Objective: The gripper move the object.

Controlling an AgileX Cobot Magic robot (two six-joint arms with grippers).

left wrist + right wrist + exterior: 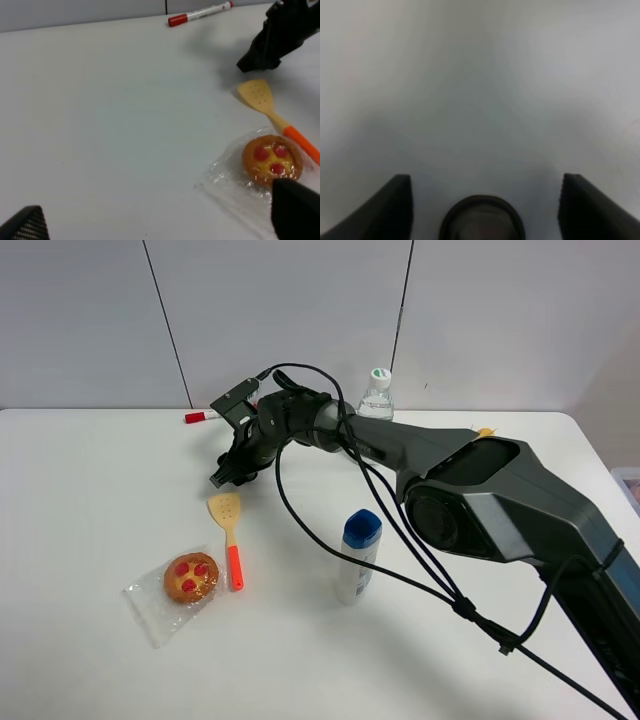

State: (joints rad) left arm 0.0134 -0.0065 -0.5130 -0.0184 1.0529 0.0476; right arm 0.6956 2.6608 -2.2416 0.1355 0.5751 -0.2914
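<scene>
Exterior high view: the right arm reaches across the middle. The right pincer sits low over the white counter, just beyond the blade of the yellow spatula. The object cannot be seen here; the claw hides it.

Left wrist view: the left pincer is released, fingers wide apart and holding nothing, high above the table. The red-capped marker lies well apart.

Right wrist view (blurred): the right pincer is released. The object stands between its fingers, touching neither, rim towards the camera.

Risks, as judged: the object looks small and light. If one finger meets it first on closing, it may tip or skid out. A grip on the tapered wall could squeeze it free. A careless sweep could nudge the spatula.
</scene>
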